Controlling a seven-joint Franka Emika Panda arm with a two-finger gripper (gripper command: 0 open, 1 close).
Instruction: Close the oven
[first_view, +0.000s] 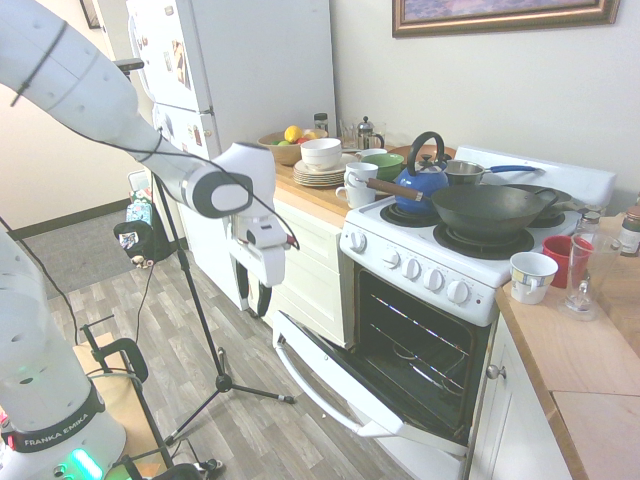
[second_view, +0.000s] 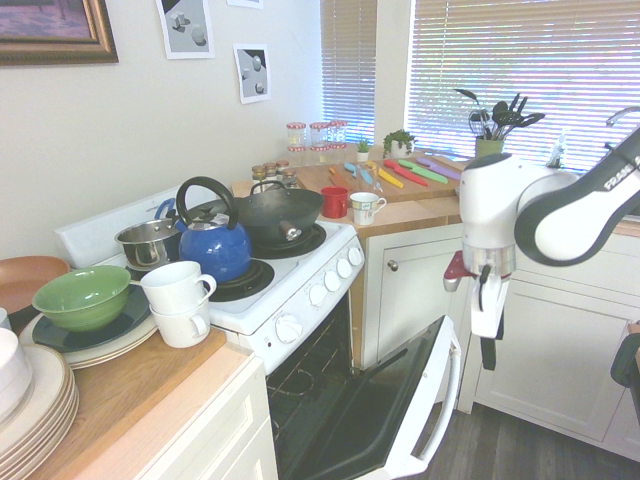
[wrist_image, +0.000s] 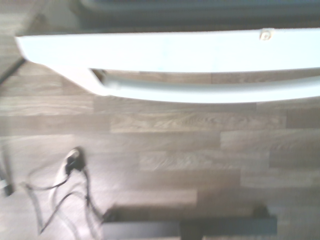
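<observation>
And here's the pincer (first_view: 252, 302), spread open and empty, wanting to dip below the drop-down door (wrist_image: 150, 52), then sweep it smoothly upward and ovenward.

Oven door (second_view: 405, 400) had smooth, glossy white finish with dark glassy panel. Knobs (first_view: 411, 268) looked smooth, white, plastic. Oven racks (first_view: 415, 350) were thin shiny metal. Kettle (second_view: 214, 250) was glossy blue; saucepan (second_view: 150, 244), shiny bare metal; wok (second_view: 275, 215), dark, dull metal. Bowl (second_view: 82, 298) had glossy green glaze. Surface (first_view: 570, 350) was smooth pale wood; floor (wrist_image: 200, 150), wood-look planks, brown-grey, low sheen.
</observation>
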